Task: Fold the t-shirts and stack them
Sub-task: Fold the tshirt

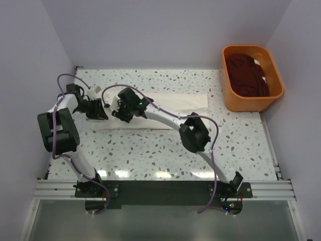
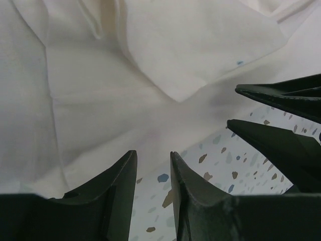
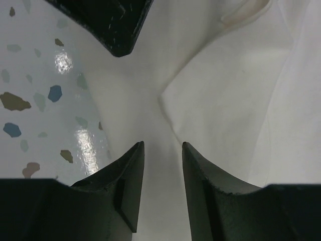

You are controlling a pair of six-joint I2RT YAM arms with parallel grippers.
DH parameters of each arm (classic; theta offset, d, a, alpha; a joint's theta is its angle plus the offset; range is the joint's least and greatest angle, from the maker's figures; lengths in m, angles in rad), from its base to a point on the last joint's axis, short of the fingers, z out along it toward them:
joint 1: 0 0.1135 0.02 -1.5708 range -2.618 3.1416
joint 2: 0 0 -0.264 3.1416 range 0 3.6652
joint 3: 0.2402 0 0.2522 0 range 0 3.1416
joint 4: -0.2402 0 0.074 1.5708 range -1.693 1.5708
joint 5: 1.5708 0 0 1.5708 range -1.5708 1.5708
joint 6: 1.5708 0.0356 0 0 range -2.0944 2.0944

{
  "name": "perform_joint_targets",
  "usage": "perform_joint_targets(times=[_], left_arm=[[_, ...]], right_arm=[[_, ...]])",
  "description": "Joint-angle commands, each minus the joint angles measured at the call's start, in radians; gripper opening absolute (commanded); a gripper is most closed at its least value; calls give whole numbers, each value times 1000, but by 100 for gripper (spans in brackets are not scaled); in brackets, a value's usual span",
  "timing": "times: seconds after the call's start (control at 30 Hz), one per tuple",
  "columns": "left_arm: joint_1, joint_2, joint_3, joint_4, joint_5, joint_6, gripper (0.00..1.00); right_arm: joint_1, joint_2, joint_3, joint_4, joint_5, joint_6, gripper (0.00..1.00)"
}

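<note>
A cream-white t-shirt [image 1: 185, 103] lies as a long folded strip across the far half of the table. Both grippers hover at its left end, tips almost meeting. My left gripper [image 1: 104, 114] [image 2: 153, 155] is open, nothing between its fingers, over the shirt's [image 2: 125, 75] edge and the bare table [image 2: 225, 160]. The right gripper's fingers [image 2: 281, 145] show at the right of the left wrist view. My right gripper [image 1: 116, 115] [image 3: 163, 146] is open too, empty, just above the white cloth [image 3: 241, 90]. A dark maroon t-shirt [image 1: 246, 75] lies bunched in the tub.
The orange plastic tub [image 1: 241, 104] stands at the far right corner of the speckled table [image 1: 150, 150]. Grey walls close in the left, back and right sides. The right arm reaches diagonally over the near part of the white shirt.
</note>
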Motion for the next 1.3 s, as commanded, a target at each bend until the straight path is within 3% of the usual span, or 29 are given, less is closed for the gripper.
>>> perform_joint_targets(times=[0.0,0.43,0.93,1.13,1.27], left_arm=[[14,-85,-19,6,0,-22,38],[34,-93,-17,0,-20,-20,38],[61,-73,-36,-17,-21,14,38],[63,-54,-33,-16,-21,17,38],[61,-45,-23,-14,-21,20,38]], right_arm=[[0,7,62,170,5,75,40],[18,70,86,207,-64,125,43],[24,136,109,236,28,78,42],[26,129,93,249,68,55,33],[26,129,91,250,89,30,8]])
